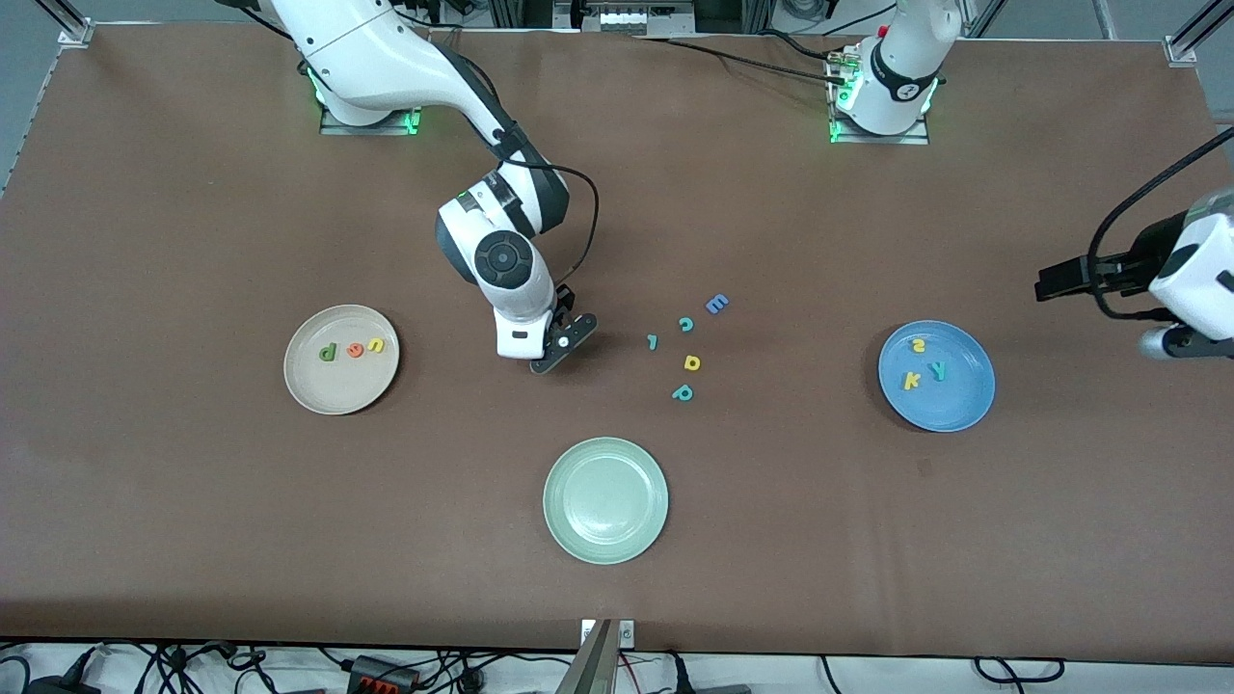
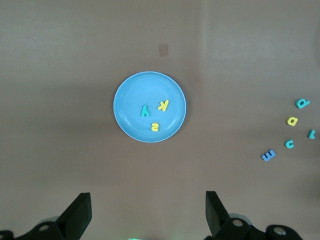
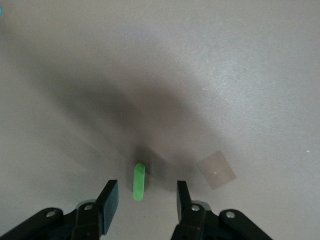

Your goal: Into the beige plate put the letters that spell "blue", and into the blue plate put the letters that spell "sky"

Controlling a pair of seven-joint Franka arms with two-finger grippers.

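The thin green l bar (image 3: 139, 182) lies flat on the table between the fingers of my right gripper (image 3: 146, 188), which stands open with a gap on each side of the bar. In the front view that gripper (image 1: 557, 349) is low over the table between the beige plate (image 1: 333, 393) and the loose letters, and it hides the bar. The beige plate holds the green b (image 1: 328, 352), orange e (image 1: 356, 349) and yellow u (image 1: 377, 344). In the blue plate (image 1: 956, 405) lie the yellow s (image 1: 919, 346), yellow k (image 1: 910, 381) and teal y (image 1: 937, 369). My left gripper (image 2: 148, 202) is moving, open, high up near the blue plate (image 2: 131, 95).
Loose letters lie mid-table: a blue E (image 1: 716, 305), teal c (image 1: 685, 325), a small teal piece (image 1: 653, 341), yellow a (image 1: 692, 362) and teal p (image 1: 683, 392). A pale green plate (image 1: 605, 535) sits nearer the front camera. A pale square patch (image 3: 215, 170) marks the table beside the bar.
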